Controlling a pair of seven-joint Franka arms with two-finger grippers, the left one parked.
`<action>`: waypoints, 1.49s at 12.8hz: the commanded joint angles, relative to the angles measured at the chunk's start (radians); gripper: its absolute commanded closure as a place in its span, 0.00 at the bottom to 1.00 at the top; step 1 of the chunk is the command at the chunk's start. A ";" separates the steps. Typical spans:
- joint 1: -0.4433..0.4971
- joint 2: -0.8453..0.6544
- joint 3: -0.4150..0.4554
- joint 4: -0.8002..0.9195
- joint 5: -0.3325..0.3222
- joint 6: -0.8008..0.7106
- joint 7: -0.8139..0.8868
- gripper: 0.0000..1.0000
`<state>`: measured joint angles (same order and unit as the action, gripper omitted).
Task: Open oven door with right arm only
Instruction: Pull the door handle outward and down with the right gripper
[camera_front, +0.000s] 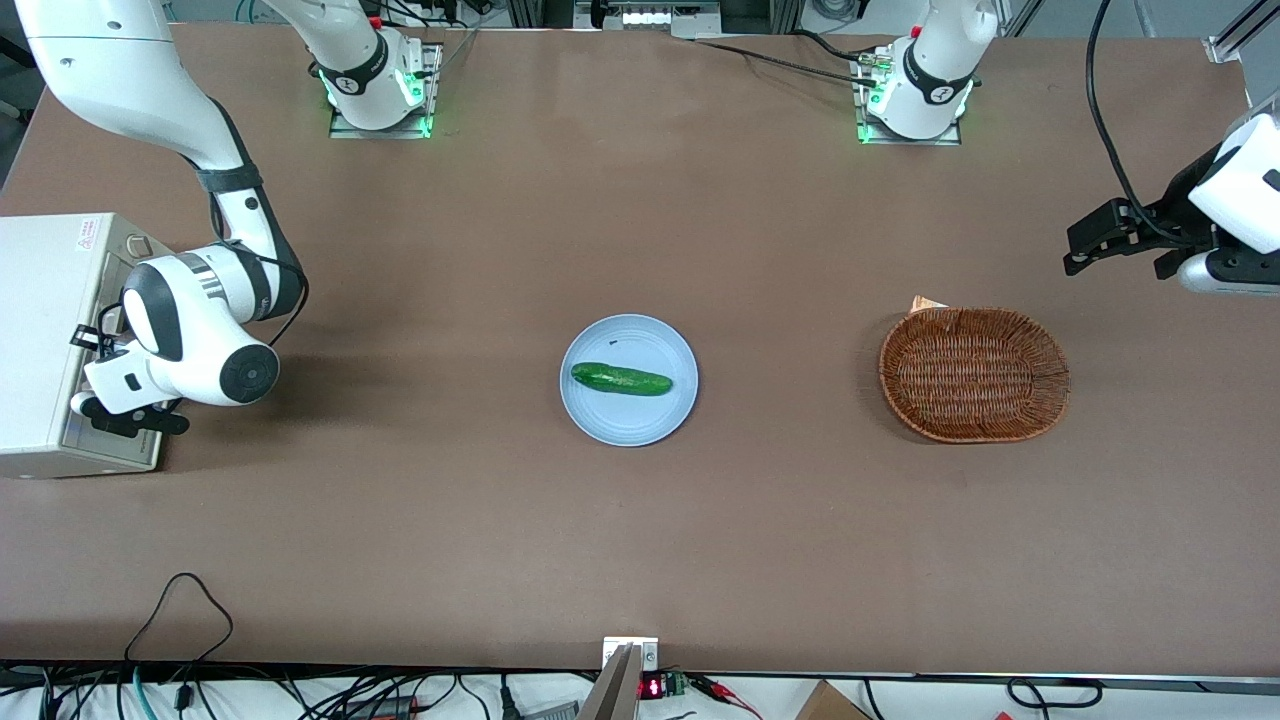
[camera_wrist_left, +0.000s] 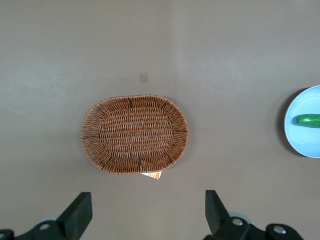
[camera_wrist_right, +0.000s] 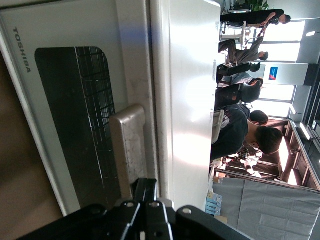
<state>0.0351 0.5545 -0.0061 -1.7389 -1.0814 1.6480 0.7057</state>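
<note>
Oven door (camera_wrist_right: 75, 125) closed, gripper (camera_wrist_right: 145, 192) shut at its handle (camera_wrist_right: 129, 145)

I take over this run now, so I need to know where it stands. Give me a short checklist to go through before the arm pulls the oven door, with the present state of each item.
1. Oven door shut against the oven: ok, it looks flush.
2. Tool at the handle: ok, right at the bar's end.
3. Tool gripping the handle: cannot tell.
4. Table in front of the door free for it to swing down: ok, nothing lies there.
5. Plate with cucumber and basket out of the way: ok, both lie toward the parked arm's end.
</note>
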 joint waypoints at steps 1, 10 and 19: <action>-0.004 0.021 0.005 0.009 -0.002 0.009 0.021 0.98; 0.057 0.024 0.011 0.027 0.164 0.013 0.020 0.99; 0.109 0.128 0.011 0.058 0.209 0.056 0.046 0.98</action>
<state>0.1544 0.6541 0.0147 -1.7009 -0.8745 1.6934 0.7381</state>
